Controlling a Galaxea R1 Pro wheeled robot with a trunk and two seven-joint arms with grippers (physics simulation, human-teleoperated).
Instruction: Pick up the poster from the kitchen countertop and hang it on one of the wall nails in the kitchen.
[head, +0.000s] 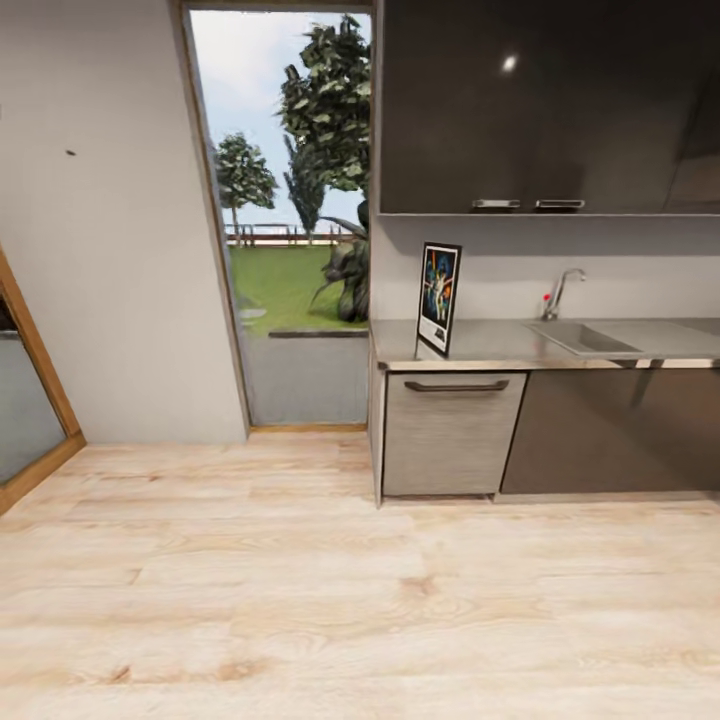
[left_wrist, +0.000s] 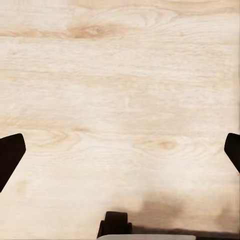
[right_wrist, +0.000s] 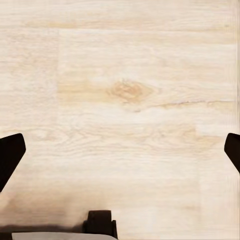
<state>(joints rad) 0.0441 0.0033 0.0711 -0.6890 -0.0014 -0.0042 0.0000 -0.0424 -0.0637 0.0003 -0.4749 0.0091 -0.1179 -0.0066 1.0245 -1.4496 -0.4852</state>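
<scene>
Approach step in hand | framed blue Star Wars poster (head: 439, 298) standing on long grey worktop (head: 500, 352) | left hand (left_wrist: 120, 150), right hand (right_wrist: 120, 150) hanging wide, empty | next: closing in.

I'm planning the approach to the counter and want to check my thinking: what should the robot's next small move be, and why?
Probably drive forward and a little right toward the poster. It stands upright near the left end of the kitchen countertop, across a stretch of wooden floor. Both wrist views look down at floor, with the left pincer and right pincer open and empty.
</scene>
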